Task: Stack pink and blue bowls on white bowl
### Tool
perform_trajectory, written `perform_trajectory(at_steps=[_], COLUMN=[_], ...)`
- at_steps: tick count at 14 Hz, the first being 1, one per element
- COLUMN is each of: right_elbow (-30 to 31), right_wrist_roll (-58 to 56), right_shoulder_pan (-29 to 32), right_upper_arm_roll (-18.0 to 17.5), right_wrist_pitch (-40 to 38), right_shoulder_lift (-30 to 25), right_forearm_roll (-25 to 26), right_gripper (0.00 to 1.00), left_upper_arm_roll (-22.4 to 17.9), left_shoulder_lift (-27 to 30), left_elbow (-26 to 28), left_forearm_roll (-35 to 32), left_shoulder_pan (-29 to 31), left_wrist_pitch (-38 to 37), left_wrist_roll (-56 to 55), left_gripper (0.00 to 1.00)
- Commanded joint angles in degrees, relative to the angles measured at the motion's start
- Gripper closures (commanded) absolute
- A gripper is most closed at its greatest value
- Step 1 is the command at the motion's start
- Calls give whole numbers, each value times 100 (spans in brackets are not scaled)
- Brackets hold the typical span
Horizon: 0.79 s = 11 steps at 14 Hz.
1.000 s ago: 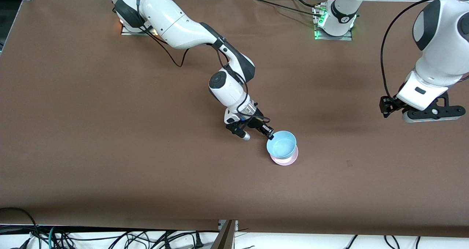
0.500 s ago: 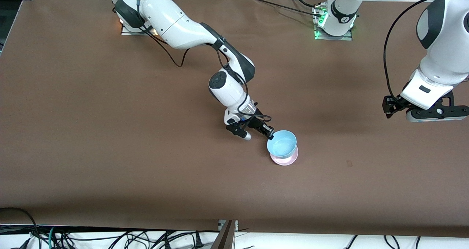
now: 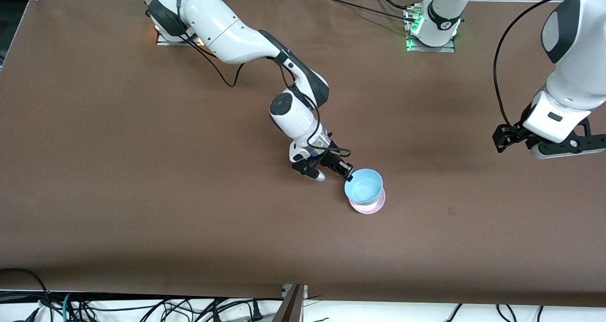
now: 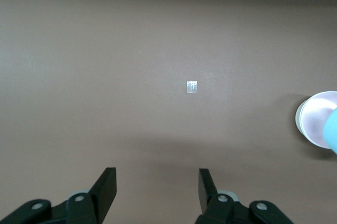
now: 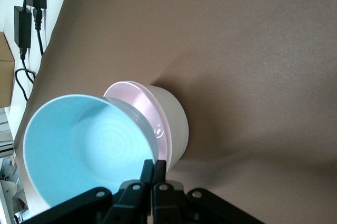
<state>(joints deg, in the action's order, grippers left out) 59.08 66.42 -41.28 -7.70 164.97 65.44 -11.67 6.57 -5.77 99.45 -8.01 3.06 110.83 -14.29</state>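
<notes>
Front view: your right pincer (image 3: 349, 174) pinching rim of blue bowl (image 3: 363, 186), fingers pressed together on its edge. Blue bowl held tilted just over pink bowl (image 3: 368, 206), not seated flat. Right wrist view shows pink bowl nested in white bowl (image 5: 174, 121), that stack sitting on brown worktop (image 3: 142, 170) right under the pincer. Your left pincer (image 4: 155, 188) hangs spread and holding nothing over bare worktop at left arm's end, well apart from bowls, arm waiting. Small pale tape patch (image 4: 192, 86) under it.
</notes>
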Motion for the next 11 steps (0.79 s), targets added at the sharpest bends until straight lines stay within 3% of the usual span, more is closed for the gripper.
perform_trajectory(at_steps=[1,3,6,11], right_elbow=[-266,-266,-266,-274], right_wrist_roll=[-191,-226,-410,-437], right_shoulder_pan=[-38,-12,-20,-12], right_upper_arm_roll=[14,40,137,216], right_wrist_pitch=[-27,-167,-466,-878], right_shoulder_lift=[171,162,144,118], right_forearm_roll=[-19,-19,-19,-10], right_gripper=[100,100,100,100], left_upper_arm_roll=[28,28,63,63], left_shoulder_lift=[-20,-20,-20,-29], left_elbow=[-118,-214,-443,-566], left_forearm_roll=[326,344,353,327], left_shoulder_pan=[89,80,28,36], left_wrist_pitch=[-123,-184,-719,-729], left_wrist_roll=[-143,-319,-399,-338], left_gripper=[27,20,17,14])
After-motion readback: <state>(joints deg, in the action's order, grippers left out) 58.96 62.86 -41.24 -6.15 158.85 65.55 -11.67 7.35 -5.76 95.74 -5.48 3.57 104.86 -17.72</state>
